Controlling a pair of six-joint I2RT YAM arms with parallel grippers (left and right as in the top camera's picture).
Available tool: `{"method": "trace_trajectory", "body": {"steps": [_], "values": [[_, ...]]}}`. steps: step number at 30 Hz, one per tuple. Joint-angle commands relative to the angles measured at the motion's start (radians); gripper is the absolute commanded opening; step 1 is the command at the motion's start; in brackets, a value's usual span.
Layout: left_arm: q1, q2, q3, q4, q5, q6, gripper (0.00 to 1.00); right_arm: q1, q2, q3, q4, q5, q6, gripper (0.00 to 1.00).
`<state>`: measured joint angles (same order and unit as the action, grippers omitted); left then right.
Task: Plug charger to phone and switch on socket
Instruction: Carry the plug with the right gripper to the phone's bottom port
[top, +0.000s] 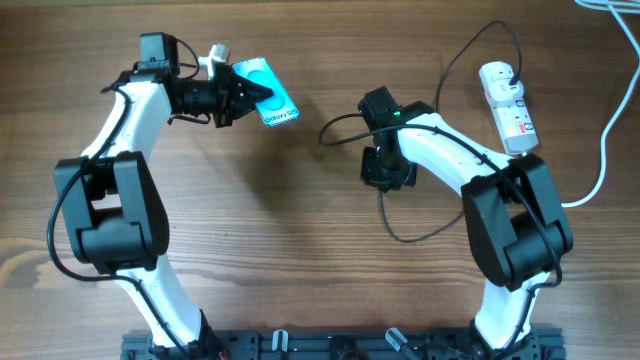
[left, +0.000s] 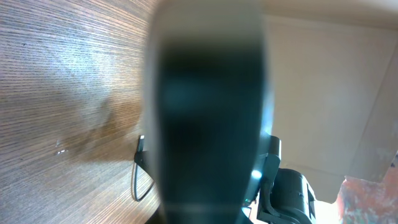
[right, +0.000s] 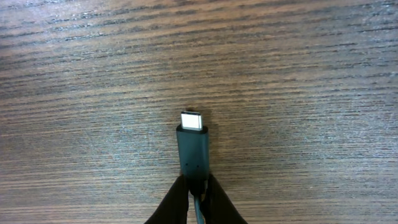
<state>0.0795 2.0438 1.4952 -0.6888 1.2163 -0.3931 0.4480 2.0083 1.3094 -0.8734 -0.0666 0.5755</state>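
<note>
The charger (right: 192, 149) tip points straight out from the right jaws pinching it; left jaws clamp the phone (top: 276, 106).

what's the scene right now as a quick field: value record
left gripper: shut on the phone, screen facing up
right gripper: pinching the charger just behind its plug, metal tip pointing away from the gripper
plug and phone: apart, not yet connected
socket: far right of the table, white adapter plugged in
socket switches: too small to tell
</note>
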Motion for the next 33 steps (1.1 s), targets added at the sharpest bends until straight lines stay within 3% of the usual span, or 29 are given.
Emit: {"method": "trace_trajectory", "body": {"steps": [1, 5, 13, 16, 26, 33], "values": [[-0.003, -0.03, 0.002, 0.003, 0.027, 0.027, 0.04, 0.0, 0.034, -0.009, 0.005, -0.001, 0.0, 0.11], [-0.003, -0.03, 0.002, 0.003, 0.027, 0.027, 0.04, 0.0, 0.034, -0.008, 0.005, -0.001, 0.0, 0.04], [-0.01, -0.03, 0.002, 0.004, 0.104, 0.071, 0.04, 0.0, -0.014, 0.011, -0.007, -0.041, -0.038, 0.04], [-0.027, -0.03, 0.002, 0.003, 0.233, 0.187, 0.04, 0.0, -0.079, 0.018, -0.01, -0.066, -0.063, 0.04], [-0.104, -0.03, 0.002, 0.029, 0.23, 0.233, 0.04, 0.0, -0.407, 0.018, -0.137, -0.132, -0.209, 0.04], [-0.171, -0.03, 0.002, 0.077, 0.23, 0.233, 0.04, 0.029, -0.46, 0.018, -0.185, -0.25, -0.263, 0.04]]}}
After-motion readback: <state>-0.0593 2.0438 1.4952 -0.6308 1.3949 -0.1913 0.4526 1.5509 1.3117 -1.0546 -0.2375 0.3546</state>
